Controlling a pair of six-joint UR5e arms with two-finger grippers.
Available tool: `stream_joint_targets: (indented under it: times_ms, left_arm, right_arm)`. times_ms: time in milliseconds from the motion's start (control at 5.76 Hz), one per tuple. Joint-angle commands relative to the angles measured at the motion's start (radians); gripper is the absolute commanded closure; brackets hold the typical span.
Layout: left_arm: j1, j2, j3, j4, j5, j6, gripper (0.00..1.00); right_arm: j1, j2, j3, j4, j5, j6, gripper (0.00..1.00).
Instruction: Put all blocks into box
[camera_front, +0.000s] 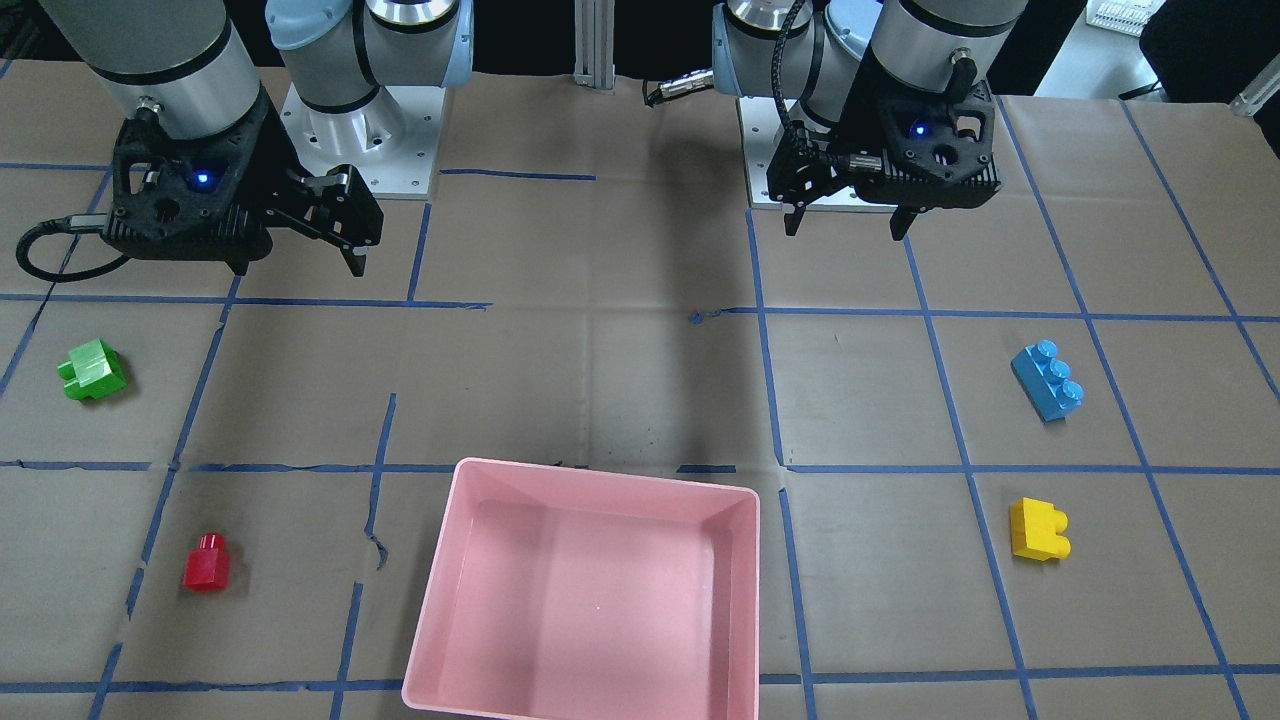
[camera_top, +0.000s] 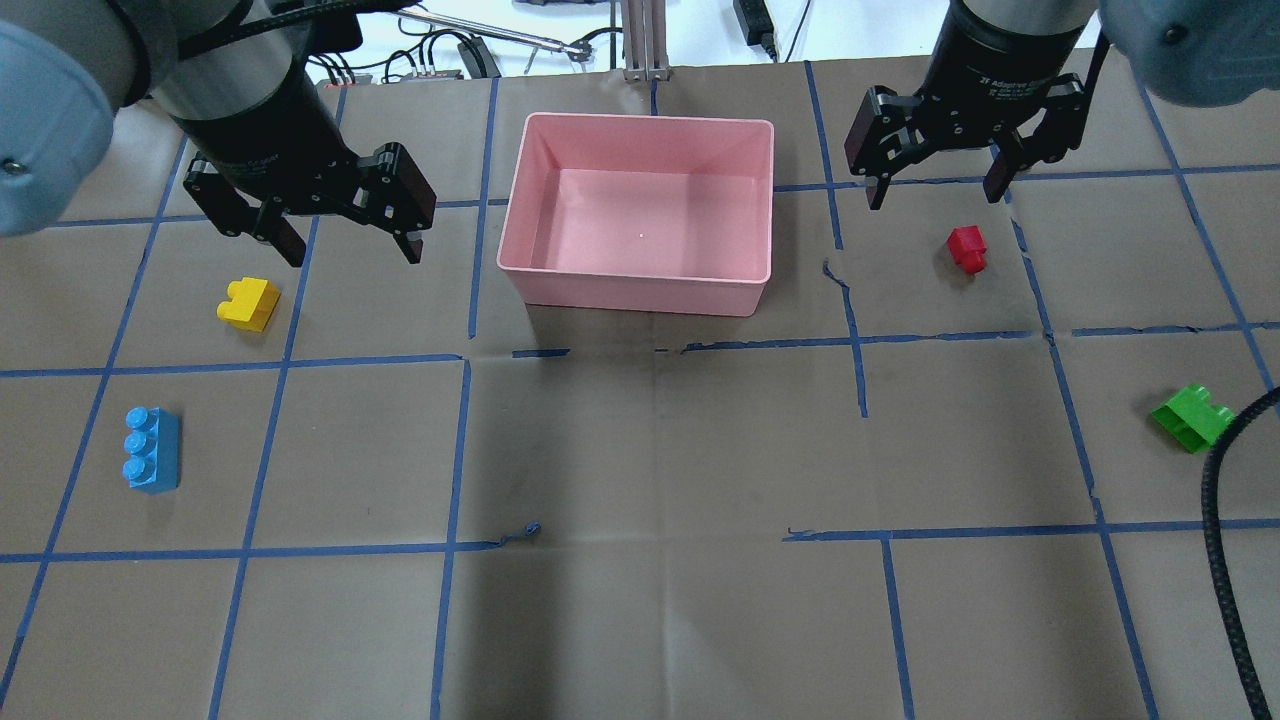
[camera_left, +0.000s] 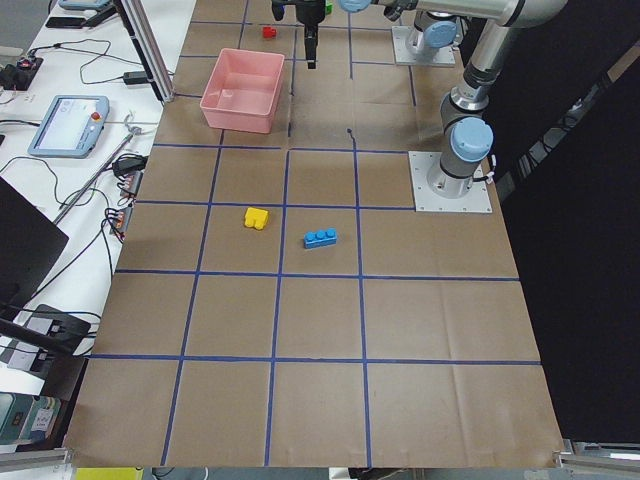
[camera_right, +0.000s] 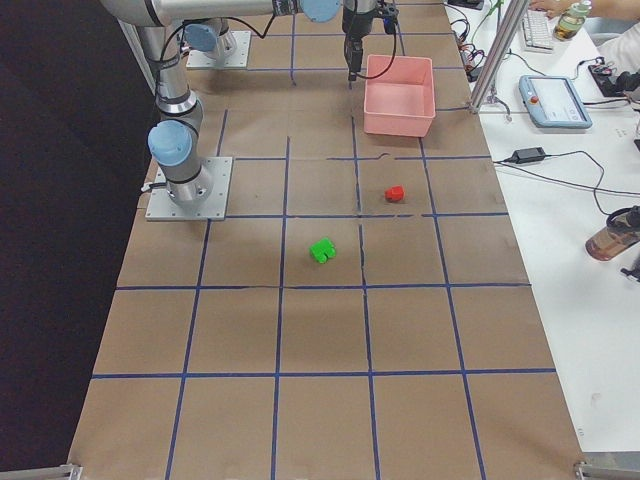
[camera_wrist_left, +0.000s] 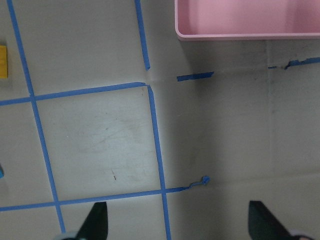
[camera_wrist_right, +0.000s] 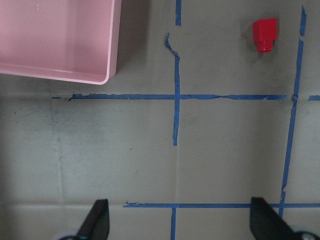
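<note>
The box (camera_top: 640, 297) sits at the far middle of the table (camera_top: 650, 450), one long side toward the robot, between the two arms. The left gripper (camera_top: 353, 252) hangs above the table just left of the box, its jaws spread wide. The left wrist view shows both fingertips far apart at the bottom edge, the box's near corner at top right and a sliver of yellow at the left edge. The yellow block (camera_top: 249, 303) lies on the table beside that gripper, farther left and slightly farther from the robot, not touching it. The blue block (camera_top: 152, 449) lies farther left again and nearer the robot, studs up, its long axis running roughly toward and away from the robot, well apart from the box. The right gripper (camera_top: 934, 196) hangs to the right of the box, pointing down, jaws also spread wide. The red block (camera_top: 967, 248) lies on the table near that gripper, a little farther from the robot. The right wrist view has it at top right and the box's corner at top left, with a strip of blue tape (camera_top: 860, 380) between them. The green block (camera_top: 1191, 417) lies farther right and nearer the robot, well apart from the box and turned at an angle to the tape grid. All four blocks rest on the table outside the box, two on each side.
</note>
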Motion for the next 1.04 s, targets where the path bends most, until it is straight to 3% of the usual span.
stream_joint_targets:
  times_ms: [0,347,867]
  left_arm:
    - [0.019,-0.006,0.009,0.027,-0.004,0.011,0.01]
    - [0.032,-0.005,0.007,0.048,0.007,0.011,0.01]
    - [0.201,0.039,0.001,0.027,0.01,0.115,0.01]
  right_arm:
    - [0.0,0.0,0.0,0.0,0.0,0.0,0.0]
    - [0.0,0.0,0.0,0.0,0.0,0.0,0.0]
    - [-0.003,-0.003,-0.002,0.014,-0.008,0.005,0.0]
